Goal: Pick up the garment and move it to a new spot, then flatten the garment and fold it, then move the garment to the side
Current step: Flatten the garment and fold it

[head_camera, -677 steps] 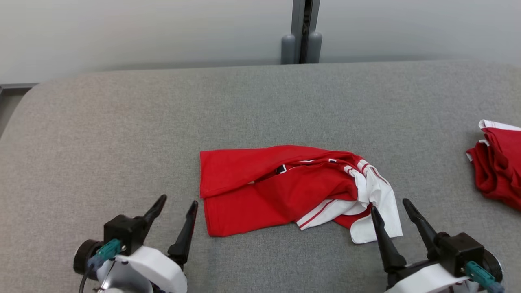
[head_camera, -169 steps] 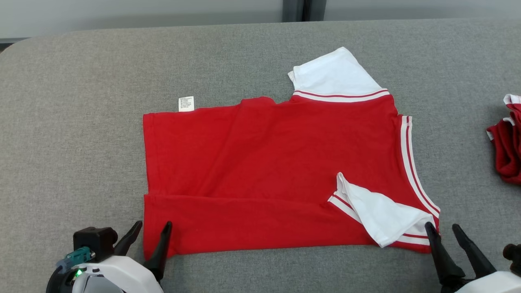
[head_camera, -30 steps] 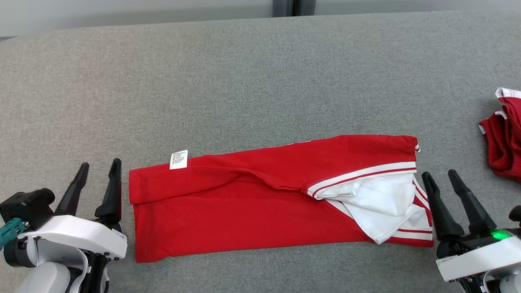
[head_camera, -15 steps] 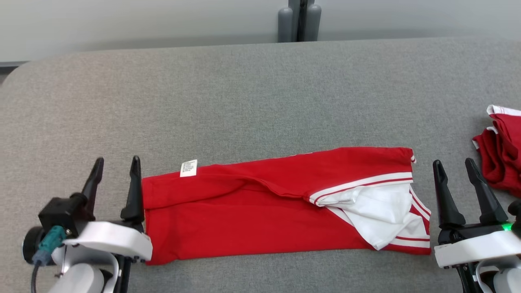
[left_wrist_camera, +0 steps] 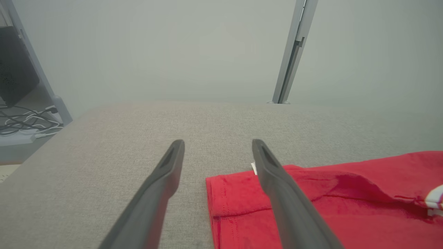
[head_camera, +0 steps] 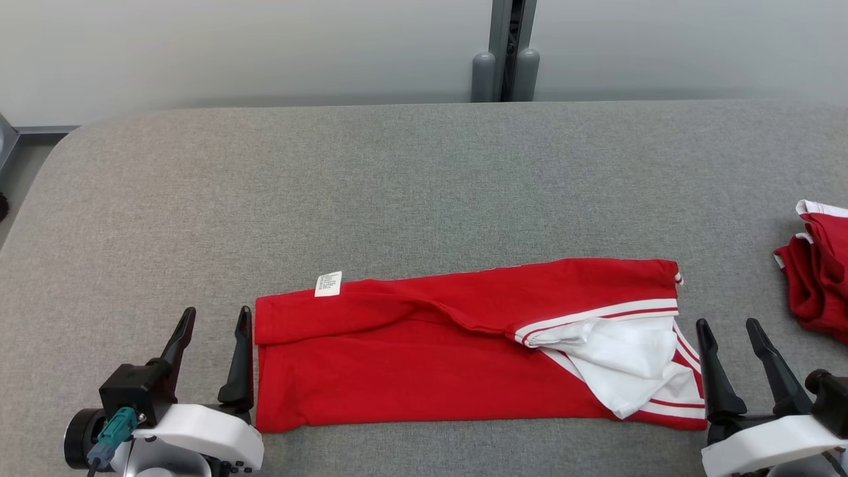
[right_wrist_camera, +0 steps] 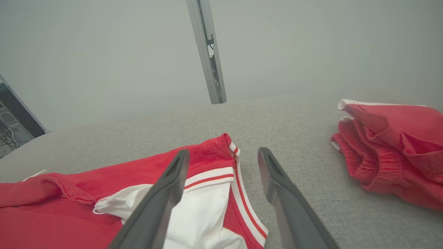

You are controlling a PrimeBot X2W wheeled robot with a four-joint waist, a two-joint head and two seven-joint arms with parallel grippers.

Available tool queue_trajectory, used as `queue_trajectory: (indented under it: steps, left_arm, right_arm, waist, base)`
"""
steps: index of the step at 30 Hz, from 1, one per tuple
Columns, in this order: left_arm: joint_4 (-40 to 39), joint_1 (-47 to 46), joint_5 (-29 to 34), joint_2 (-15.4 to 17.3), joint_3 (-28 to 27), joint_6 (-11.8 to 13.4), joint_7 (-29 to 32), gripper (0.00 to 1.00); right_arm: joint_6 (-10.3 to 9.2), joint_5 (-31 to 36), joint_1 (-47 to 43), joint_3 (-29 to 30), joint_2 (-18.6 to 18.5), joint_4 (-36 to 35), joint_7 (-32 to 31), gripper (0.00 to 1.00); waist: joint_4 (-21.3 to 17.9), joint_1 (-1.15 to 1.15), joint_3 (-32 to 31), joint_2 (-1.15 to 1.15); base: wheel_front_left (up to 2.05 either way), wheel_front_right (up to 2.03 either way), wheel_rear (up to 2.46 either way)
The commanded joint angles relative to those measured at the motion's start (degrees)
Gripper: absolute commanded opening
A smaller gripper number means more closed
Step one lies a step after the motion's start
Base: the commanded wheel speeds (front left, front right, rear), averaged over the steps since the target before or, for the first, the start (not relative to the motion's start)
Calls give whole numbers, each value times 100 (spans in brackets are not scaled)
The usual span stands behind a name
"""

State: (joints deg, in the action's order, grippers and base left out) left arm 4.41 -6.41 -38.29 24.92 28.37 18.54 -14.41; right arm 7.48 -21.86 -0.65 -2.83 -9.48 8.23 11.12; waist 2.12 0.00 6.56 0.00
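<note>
The garment (head_camera: pixel 424 358) is a red shirt with white, red-striped sleeves, folded lengthwise into a long band on the grey padded table (head_camera: pixel 397 185). A small white label (head_camera: pixel 328 283) sticks out near its left end. My left gripper (head_camera: pixel 215 321) stands open just off the band's left edge, nothing between its fingers. In the left wrist view the red hem (left_wrist_camera: pixel 238 193) lies under the right finger (left_wrist_camera: pixel 277 180). My right gripper (head_camera: pixel 727 330) is open beside the band's right end, empty. In the right wrist view the white sleeve (right_wrist_camera: pixel 204 214) lies below the left finger (right_wrist_camera: pixel 166 193).
A second red garment (head_camera: pixel 818 271) lies bunched at the table's right edge, also in the right wrist view (right_wrist_camera: pixel 394 152). A grey post (head_camera: pixel 507 50) stands behind the table's far edge. The table's rounded left corner (head_camera: pixel 46 159) drops to the floor.
The garment went from crumpled to spread flat to folded into a long band. Over the last second the head view tilted up and both open grippers sit lower in the picture, beside the band's ends.
</note>
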Motion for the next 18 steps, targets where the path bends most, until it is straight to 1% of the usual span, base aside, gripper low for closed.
queue_trajectory:
  steps: [1,6,13,18]
  left_arm:
    - [23,-38,37,11,-2,-38,-33,100]
    - [40,-95,52,7,-3,-74,-39,100]
    - [26,-115,65,22,-20,-52,-44,100]
    - [-2,-223,83,-11,33,-93,-8,100]
  right_arm:
    - [4,10,-49,11,-24,35,-12,100]
    - [4,-6,-28,23,-61,80,-30,100]
    - [4,33,-10,76,-94,67,-52,100]
    - [4,128,160,73,-184,132,-258,100]
  waist:
    - [3,0,-9,0]
    - [14,0,-28,0]
    - [27,0,-4,0]
    - [100,0,152,0]
  base:
    - [0,0,0]
    - [0,0,0]
    - [0,0,0]
    - [0,0,0]
